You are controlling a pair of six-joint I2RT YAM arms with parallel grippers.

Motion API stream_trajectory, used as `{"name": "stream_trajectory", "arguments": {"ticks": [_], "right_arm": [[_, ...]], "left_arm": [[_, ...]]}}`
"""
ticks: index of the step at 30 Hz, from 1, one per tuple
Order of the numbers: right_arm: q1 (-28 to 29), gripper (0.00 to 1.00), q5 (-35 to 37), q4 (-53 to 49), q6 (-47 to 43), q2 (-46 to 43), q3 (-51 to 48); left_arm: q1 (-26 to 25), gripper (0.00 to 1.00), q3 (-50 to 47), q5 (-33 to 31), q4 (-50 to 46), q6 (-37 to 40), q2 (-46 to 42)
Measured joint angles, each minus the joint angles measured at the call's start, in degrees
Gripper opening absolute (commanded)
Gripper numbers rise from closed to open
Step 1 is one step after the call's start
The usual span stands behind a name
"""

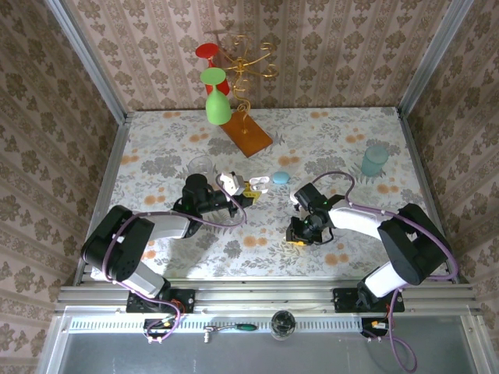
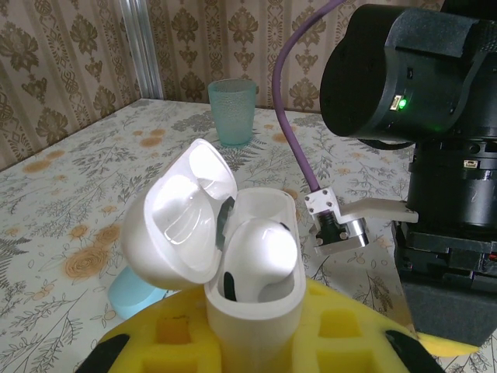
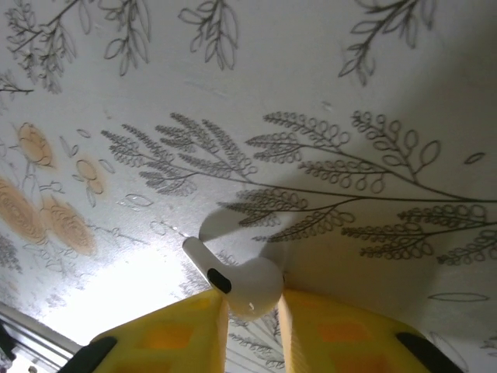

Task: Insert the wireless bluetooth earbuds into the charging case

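Now: holds open white case [image 2: 256,311] upright in left gripper [image 2: 252,338], jaws clamped on its base, lid [image 2: 182,210] tipped back to the left. Carries other earbud [image 2: 260,249] seated in the case. Pinches earbud [image 3: 250,287] in right gripper [image 3: 252,318], jaws narrow on the bulb, stem slanting up-left, close over flowered table [image 3: 311,116]; cannot tell whether touching. Places right gripper well apart from case in top view. Shows blue case [image 1: 281,178] lying between the grippers, teal cup [image 1: 374,160] far right.
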Motion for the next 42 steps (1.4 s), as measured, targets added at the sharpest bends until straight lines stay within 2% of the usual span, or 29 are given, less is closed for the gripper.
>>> {"name": "stream_trajectory", "arguments": {"ticks": [5,11,20,31,36,39,42], "right_arm": [[0.2,0.13,0.5,-0.1,0.1,0.1,0.6],[0.2,0.12,4.6,-2.0,-0.7,-0.6,1.8],[0.2,0.13,13.8,-15.4,-6.4,-1.5,8.7],[0.1,0.19,12.8,-20.8,-10.6,4.5,12.5],[-0.7,0.27,11.2,-19.7,-10.6,5.1,12.5],[-1.8,0.28,8.9,-17.3,-10.1,5.1,12.5],[-3.2,0.35,5.9,-14.4,-9.1,5.1,12.5]], "left_arm": [[0.0,0.00,0.0,0.0,-0.1,0.2,0.0],[0.0,0.00,0.0,-0.7,-1.3,0.4,0.0],[0.9,0.00,0.0,-1.5,-2.7,0.5,-0.2],[1.1,0.00,-0.6,-1.6,-3.0,0.6,-0.5],[1.1,0.00,-0.7,-1.6,-3.1,0.6,-0.5],[1.1,0.00,-0.7,-1.6,-3.1,0.6,-0.4],[1.1,0.00,-0.7,-1.6,-3.1,0.6,-0.4]]}}
